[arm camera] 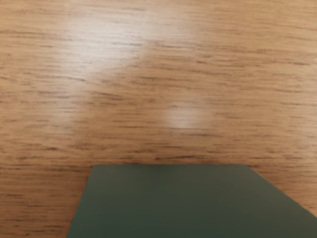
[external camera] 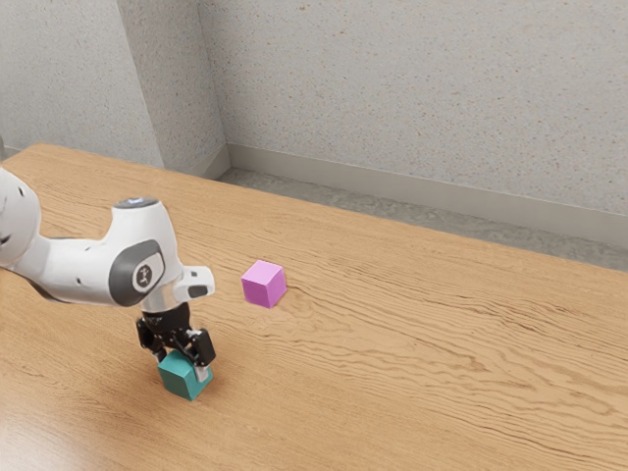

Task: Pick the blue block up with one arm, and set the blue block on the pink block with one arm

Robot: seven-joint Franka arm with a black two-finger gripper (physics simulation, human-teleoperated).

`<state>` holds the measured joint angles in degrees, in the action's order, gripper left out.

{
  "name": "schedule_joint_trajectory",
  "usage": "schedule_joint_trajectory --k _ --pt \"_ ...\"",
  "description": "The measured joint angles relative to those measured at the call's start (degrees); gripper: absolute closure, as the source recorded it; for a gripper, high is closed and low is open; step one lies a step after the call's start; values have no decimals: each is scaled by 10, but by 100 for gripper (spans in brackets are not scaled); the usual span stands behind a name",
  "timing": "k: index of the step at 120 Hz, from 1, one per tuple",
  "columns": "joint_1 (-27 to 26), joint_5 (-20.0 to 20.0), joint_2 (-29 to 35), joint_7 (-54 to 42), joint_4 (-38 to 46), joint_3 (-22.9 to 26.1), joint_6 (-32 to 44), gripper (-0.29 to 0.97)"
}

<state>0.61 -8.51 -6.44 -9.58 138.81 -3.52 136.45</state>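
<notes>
Here, black jaws clamp the matte teal-blue cube [external camera: 181, 379] on the wood-grain table [external camera: 442, 343].

The table [external camera: 442, 324] is smooth wood with clear grain and a soft sheen. The blue block [external camera: 180, 381] and pink block [external camera: 264, 284] look matt and smooth. The arm [external camera: 78, 270] has a glossy white shell; the claw [external camera: 184, 365] is matt black. The wall [external camera: 422, 88] looks rough.
</notes>
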Motion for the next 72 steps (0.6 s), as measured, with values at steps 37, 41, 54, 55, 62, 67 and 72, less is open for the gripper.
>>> schedule_joint_trajectory --k 37,41,54,55,62,67,72 --pt "0 4 4 -8 -2 2 1 30" --pt "1 9 10 -8 -5 6 1 33" --pt "-1 34 16 -6 -61 29 -1 34" --pt "-2 35 14 -6 -69 31 -3 34" --pt "-6 48 -11 -4 -142 44 -18 35" --pt "-10 55 -23 -3 -177 48 -28 35" --pt "-10 59 -30 -2 -198 50 -36 34"
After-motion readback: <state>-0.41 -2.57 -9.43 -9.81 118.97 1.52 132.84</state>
